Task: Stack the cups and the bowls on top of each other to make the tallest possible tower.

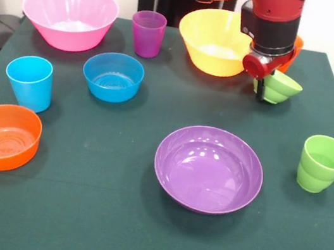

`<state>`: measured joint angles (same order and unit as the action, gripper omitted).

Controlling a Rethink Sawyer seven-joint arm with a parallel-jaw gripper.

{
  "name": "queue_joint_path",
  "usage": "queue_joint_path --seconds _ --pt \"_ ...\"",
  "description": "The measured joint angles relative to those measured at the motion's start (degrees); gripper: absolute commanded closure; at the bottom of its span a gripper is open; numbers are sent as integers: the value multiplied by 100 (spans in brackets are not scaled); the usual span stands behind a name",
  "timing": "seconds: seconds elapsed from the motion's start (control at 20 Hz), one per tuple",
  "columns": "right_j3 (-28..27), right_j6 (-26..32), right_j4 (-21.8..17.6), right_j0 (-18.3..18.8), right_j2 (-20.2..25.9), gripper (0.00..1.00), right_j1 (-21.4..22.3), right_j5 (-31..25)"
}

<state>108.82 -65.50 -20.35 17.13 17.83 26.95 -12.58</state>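
My gripper (pixel 263 93) is shut on the rim of the small green bowl (pixel 281 87), which hangs tilted at the far right of the table. To its left stands the large yellow-orange bowl (pixel 214 41). An orange cup (pixel 297 47) shows only as a sliver behind the arm. The large pink bowl (pixel 70 16) and the purple cup (pixel 147 33) stand along the far edge. A small blue bowl (pixel 113 76), a sky blue cup (pixel 30 81) and a small orange bowl (pixel 1 136) sit on the left. The wide purple bowl (pixel 209 169) lies in the middle, with the lime green cup (pixel 323 164) to its right.
Everything stands on a dark green cloth table (pixel 94 215). The red and black arm (pixel 272 14) comes down over the yellow-orange bowl's right side. Dark equipment and cables lie beyond the table's left and right edges.
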Motion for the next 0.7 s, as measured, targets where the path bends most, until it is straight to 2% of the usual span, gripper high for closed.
queue_joint_path --seconds 0.35,0.7 --pt "229 -150 42 -145 -2 100 128 -1" --pt "359 -652 140 -453 -7 100 313 0"
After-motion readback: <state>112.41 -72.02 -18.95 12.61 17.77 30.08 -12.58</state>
